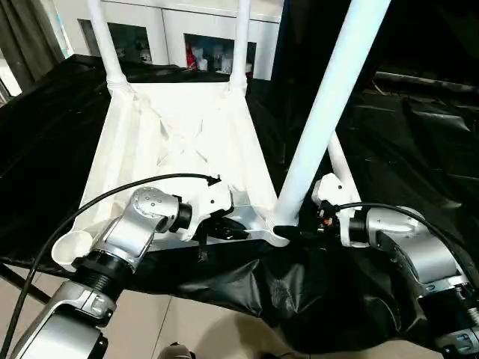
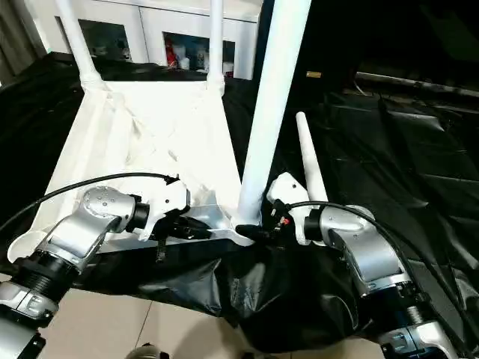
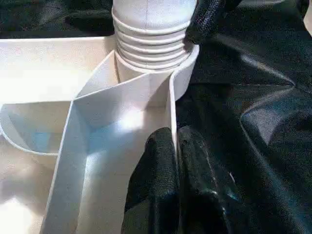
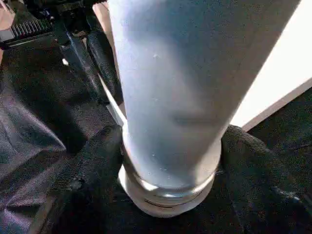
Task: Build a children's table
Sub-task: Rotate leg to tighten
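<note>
Left eye view: black-draped surface, white cabinets behind; left gripper pinches tabletop rim.

Upturned table top lies on black-draped work surface.

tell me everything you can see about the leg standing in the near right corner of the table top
The leg is a long, smooth white plastic tube, leaning a little and running out of the picture's top. Its ribbed, threaded base sits in the round corner socket of the upside-down table top. The right gripper has a black finger on each side of it just above the base. The left gripper pinches the top's rim nearby, not the leg.
</note>
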You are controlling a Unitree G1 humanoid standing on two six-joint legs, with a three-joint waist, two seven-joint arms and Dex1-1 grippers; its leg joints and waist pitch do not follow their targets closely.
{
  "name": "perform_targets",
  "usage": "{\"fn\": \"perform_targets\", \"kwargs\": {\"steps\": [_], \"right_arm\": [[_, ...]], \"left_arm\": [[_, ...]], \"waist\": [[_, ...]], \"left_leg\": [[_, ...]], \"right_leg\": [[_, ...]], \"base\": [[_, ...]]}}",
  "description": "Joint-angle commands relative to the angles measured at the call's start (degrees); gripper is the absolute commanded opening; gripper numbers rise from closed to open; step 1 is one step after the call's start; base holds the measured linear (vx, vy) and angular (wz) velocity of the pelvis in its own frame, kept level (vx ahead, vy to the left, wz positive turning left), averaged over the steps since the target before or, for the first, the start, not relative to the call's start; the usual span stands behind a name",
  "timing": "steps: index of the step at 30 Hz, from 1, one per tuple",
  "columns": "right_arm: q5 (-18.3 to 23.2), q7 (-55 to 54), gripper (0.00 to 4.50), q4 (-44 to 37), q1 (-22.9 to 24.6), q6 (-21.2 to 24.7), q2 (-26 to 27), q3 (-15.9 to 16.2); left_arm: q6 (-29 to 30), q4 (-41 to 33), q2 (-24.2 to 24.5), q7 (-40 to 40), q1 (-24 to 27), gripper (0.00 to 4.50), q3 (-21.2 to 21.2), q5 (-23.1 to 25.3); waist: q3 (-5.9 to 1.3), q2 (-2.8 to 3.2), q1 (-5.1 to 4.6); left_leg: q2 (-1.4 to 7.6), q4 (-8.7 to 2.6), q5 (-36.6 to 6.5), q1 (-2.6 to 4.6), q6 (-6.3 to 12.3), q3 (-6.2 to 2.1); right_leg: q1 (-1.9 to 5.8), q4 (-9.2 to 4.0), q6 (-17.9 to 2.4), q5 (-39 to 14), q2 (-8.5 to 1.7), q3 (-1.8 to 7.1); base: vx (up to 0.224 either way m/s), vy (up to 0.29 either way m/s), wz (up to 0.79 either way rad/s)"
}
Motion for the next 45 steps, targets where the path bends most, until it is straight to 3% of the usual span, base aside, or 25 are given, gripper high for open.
{"fn": "perform_targets", "kwargs": {"steps": [1,8,9,10,11,12,14,15,17,18,21,23,25,26,30,33,34,36,37,45], "right_arm": [[-0.4,0.2,2.77,0.1,0.6,-0.5,0.1,0.6],[-1.4,-6.8,2.70,3.0,1.3,-0.2,3.2,-1.3],[-1.9,-11.0,2.70,4.8,0.9,0.6,5.1,-2.5],[-2.2,-14.7,2.70,6.3,0.5,1.0,6.9,-3.5],[-2.3,-15.4,2.70,6.6,0.4,1.1,7.2,-3.7],[-2.3,-24.7,2.70,10.3,-1.1,1.9,12.0,-6.8],[-1.8,-35.7,2.70,15.3,-3.7,1.3,17.5,-10.5],[-1.4,-39.6,2.70,17.4,-5.0,0.9,19.6,-11.9],[-0.8,-42.2,2.69,19.1,-6.1,0.4,21.2,-13.0],[0.0,-45.4,2.69,21.7,-7.8,-0.9,23.1,-14.2],[-0.5,-50.9,2.69,27.6,-12.5,-4.9,27.0,-15.0],[-0.8,-51.3,2.69,28.1,-13.0,-5.3,27.4,-15.0],[-1.5,-51.9,2.69,29.6,-14.4,-6.3,28.5,-15.6],[-1.6,-51.2,3.04,30.3,-15.4,-7.2,29.1,-15.6],[-1.3,-49.9,3.41,31.6,-16.4,-9.2,29.2,-15.2],[-1.1,-49.5,3.66,31.6,-16.4,-9.5,29.1,-15.2],[-1.6,-47.5,3.73,29.8,-15.7,-9.5,27.8,-14.2],[-2.4,-44.5,3.80,27.5,-14.7,-9.2,26.1,-13.3],[-2.4,-44.5,4.08,27.5,-14.7,-9.2,26.1,-13.3],[-2.8,-27.0,4.40,12.9,-7.5,-2.9,12.6,-7.7]], "left_arm": [[-0.6,-3.1,-0.6,-2.1,-0.6,0.00,-0.8,-1.4],[1.1,-1.1,-2.0,2.2,-1.4,0.00,-0.1,-0.1],[1.9,0.9,-3.3,6.3,-2.4,0.00,0.5,1.1],[2.4,2.8,-4.6,10.2,-3.4,0.00,1.2,2.1],[2.5,3.2,-4.8,10.9,-3.6,0.00,1.3,2.3],[4.4,7.6,-8.2,19.7,-6.0,0.00,3.2,3.6],[7.2,11.3,-11.8,26.8,-8.5,0.00,4.8,3.8],[7.8,12.6,-13.1,28.8,-9.3,0.00,5.0,3.9],[8.1,13.8,-14.0,30.7,-10.0,0.00,5.0,4.2],[8.2,15.2,-15.4,32.7,-10.8,0.00,5.0,4.5],[7.7,18.5,-18.5,36.9,-12.7,0.00,4.8,5.7],[7.5,18.7,-18.7,37.1,-12.9,0.00,4.7,5.9],[6.9,19.9,-19.4,37.8,-13.6,0.00,4.9,6.0],[6.4,20.5,-19.6,37.8,-14.0,0.00,5.0,5.7],[5.0,21.3,-19.3,37.0,-14.5,0.00,5.0,5.5],[4.6,21.4,-19.0,36.2,-14.5,0.00,5.0,5.3],[3.8,20.5,-18.3,34.2,-13.9,0.00,4.7,5.2],[2.8,19.6,-17.4,31.7,-13.2,0.00,4.3,5.0],[2.8,19.6,-17.4,31.7,-13.2,0.00,4.3,5.0],[-0.1,15.7,-12.1,22.0,-10.1,0.00,3.2,3.9]], "waist": [[-4.83,0.52,-0.12],[-4.51,0.65,-0.34],[-4.35,0.36,-0.45],[-4.16,0.52,-0.53],[-4.18,0.41,-0.59],[-4.20,0.37,-0.65],[-4.18,0.57,-1.24],[-4.44,0.46,-1.84],[-4.45,0.68,-2.00],[-4.67,1.26,-2.22],[-4.83,1.22,-2.68],[-4.80,1.21,-2.84],[-4.93,1.11,-2.92],[-5.05,1.23,-2.80],[-5.13,1.21,-2.74],[-5.07,1.19,-2.74],[-4.94,0.70,-2.78],[-4.84,0.81,-2.71],[-4.78,0.65,-2.62],[-4.53,0.68,-1.74]], "left_leg": [[1.21,-3.75,-8.7,-0.13,2.95,-0.10],[1.18,-3.87,-10.1,0.04,2.44,-0.10],[0.95,-3.85,-11.2,0.10,2.25,-0.09],[0.81,-3.73,-12.1,0.52,1.96,-0.01],[0.70,-3.66,-12.2,0.52,1.76,-0.02],[0.55,-3.59,-12.5,0.63,1.45,-0.11],[0.28,-3.37,-12.7,0.63,0.77,-0.08],[0.25,-3.58,-12.4,-0.14,0.19,-0.67],[0.41,-3.79,-11.9,-0.29,0.90,-0.73],[0.74,-3.99,-11.5,-0.28,1.29,-0.95],[0.75,-4.05,-11.2,-0.01,1.27,-1.03],[0.73,-4.03,-11.2,0.03,1.74,-0.87],[0.73,-4.03,-9.9,-0.35,2.39,-0.82],[0.86,-4.00,-8.7,-0.36,2.69,-0.77],[1.08,-4.06,-6.8,-0.31,3.48,-0.67],[1.06,-4.08,-7.0,-0.17,4.04,-0.50],[1.10,-4.14,-7.3,-0.19,4.14,-0.44],[1.03,-4.14,-7.9,-0.23,4.26,-0.40],[0.97,-4.12,-7.8,-0.19,4.48,-0.31],[1.26,-4.25,-8.3,0.05,5.08,-0.26]], "right_leg": [[4.04,-4.82,-7.0,-17.3,-4.52,3.37],[3.74,-5.28,-6.3,-20.7,-4.52,3.21],[3.77,-5.79,-5.3,-23.8,-4.52,2.98],[3.34,-6.36,-4.4,-27.3,-4.60,2.88],[3.38,-6.53,-3.9,-28.6,-4.54,2.76],[3.36,-6.78,-2.9,-30.8,-4.60,2.53],[2.91,-7.26,-2.2,-32.8,-4.57,2.23],[3.90,-7.20,-0.9,-32.6,-4.70,1.62],[4.05,-7.34,-0.8,-31.1,-4.79,1.56],[4.12,-7.23,-1.8,-28.4,-5.09,1.52],[4.11,-6.71,-4.3,-22.7,-4.94,1.71],[4.13,-6.59,-5.3,-21.1,-4.86,1.88],[4.46,-6.05,-6.2,-19.2,-4.78,2.01],[4.41,-5.90,-6.9,-17.1,-4.81,2.13],[4.60,-5.18,-9.4,-11.7,-4.91,2.39],[4.61,-5.24,-10.0,-11.7,-4.91,2.46],[4.60,-5.30,-9.9,-12.6,-4.92,2.44],[4.66,-5.55,-9.4,-14.7,-5.04,2.43],[4.65,-5.71,-8.9,-15.5,-5.01,2.46],[4.50,-5.89,-7.9,-16.9,-4.91,2.55]], "base": [[0.000,0.000,0.00],[0.000,0.000,0.00],[0.000,0.000,0.00],[0.000,0.000,0.00],[0.000,0.000,0.00],[0.000,0.000,0.00],[0.000,0.000,0.00],[0.000,0.000,0.00],[0.000,0.000,0.00],[0.000,0.000,0.00],[0.000,0.000,0.00],[0.000,0.000,0.00],[0.000,0.000,0.00],[0.000,0.000,0.00],[0.000,0.000,0.00],[0.000,0.000,0.00],[0.000,0.000,0.00],[0.000,0.000,0.00],[0.000,0.000,0.00],[0.000,0.000,0.00]]}}
